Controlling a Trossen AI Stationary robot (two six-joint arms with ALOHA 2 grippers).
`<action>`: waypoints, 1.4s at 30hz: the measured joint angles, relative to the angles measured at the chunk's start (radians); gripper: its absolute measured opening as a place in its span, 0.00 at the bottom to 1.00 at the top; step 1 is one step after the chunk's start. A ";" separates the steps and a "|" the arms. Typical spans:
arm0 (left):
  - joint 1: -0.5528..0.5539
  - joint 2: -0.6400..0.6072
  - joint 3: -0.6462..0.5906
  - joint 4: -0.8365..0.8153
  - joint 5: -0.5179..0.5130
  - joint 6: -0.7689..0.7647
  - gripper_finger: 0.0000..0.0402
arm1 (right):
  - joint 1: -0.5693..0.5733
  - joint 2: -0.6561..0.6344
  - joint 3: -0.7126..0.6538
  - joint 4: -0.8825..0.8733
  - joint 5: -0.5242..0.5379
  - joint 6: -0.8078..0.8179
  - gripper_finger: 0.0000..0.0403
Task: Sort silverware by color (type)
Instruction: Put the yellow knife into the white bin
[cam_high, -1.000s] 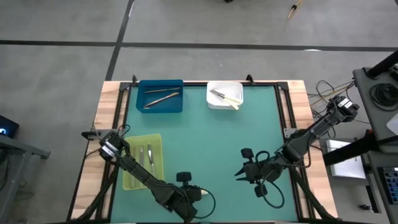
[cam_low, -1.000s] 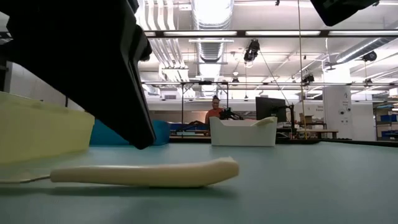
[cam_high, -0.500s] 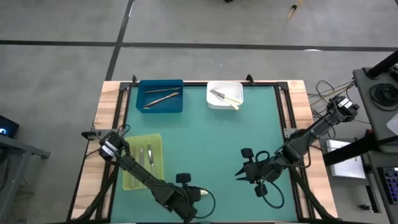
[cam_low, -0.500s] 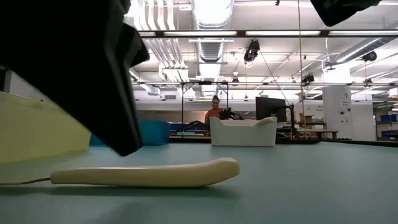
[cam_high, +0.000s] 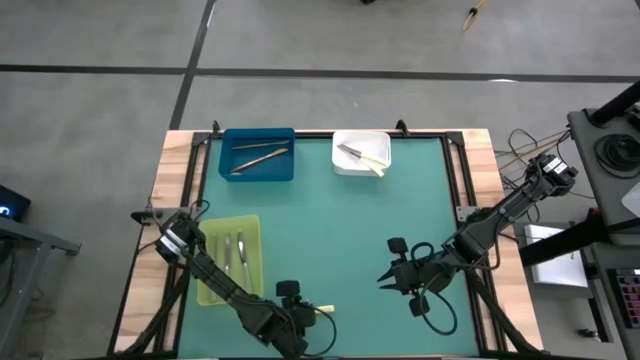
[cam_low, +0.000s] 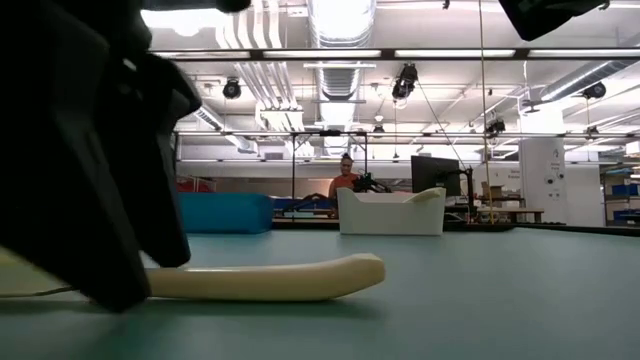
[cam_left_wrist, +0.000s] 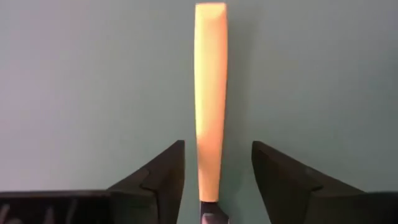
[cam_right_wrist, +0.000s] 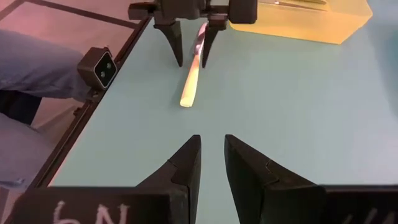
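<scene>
Left arm: stretched along the left side of the table, bent in toward the near edge.
Left gripper (cam_high: 300, 318): low at the near edge, fingers (cam_left_wrist: 163, 180) spread apart – one on each side of the knife handle, not pinching it.
Knife with pale yellow handle (cam_left_wrist: 210, 106): flat on the green table (cam_high: 330, 240), handle poking out past the left fingers, grey blade end just under the gripper; in the low view (cam_low: 260, 279) lying flat in front.
Right arm: coming in from the right side, elbow bent, waiting.
Right gripper (cam_high: 392, 275): over the table near the near-right part, well apart from the knife, fingers (cam_right_wrist: 186, 167) close together with a small gap, nothing between them.
Blue tray (cam_high: 257, 155): far left of the table, two brownish utensils (cam_high: 260, 157) inside.
White tray (cam_high: 361, 153): far middle, a yellow-handled knife (cam_high: 368, 163) and another grey piece inside, too small to name.
Yellow-green tray (cam_high: 229, 258): near left, just beside the left arm, two grey metal utensils (cam_high: 235, 252) lying in it.
Writing: on the right wrist, white marks like "N" at the bottom of its view – the rest not readable. On the left wrist, pale marks, not readable.
Person (cam_low: 345, 178): far back in the room, past the table. Trouser legs in blue cloth (cam_right_wrist: 37, 62) just beside the table edge.
</scene>
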 joint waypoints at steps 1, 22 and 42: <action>0.000 0.000 -0.008 0.012 0.000 0.000 0.42 | 0.000 0.000 0.000 0.000 0.002 0.000 0.16; 0.005 -0.004 -0.115 0.139 0.025 -0.062 0.19 | 0.000 0.000 0.000 0.000 0.003 -0.013 0.16; 0.007 -0.014 -0.083 0.134 -0.019 -0.033 0.06 | 0.000 0.000 0.000 0.000 0.003 -0.013 0.16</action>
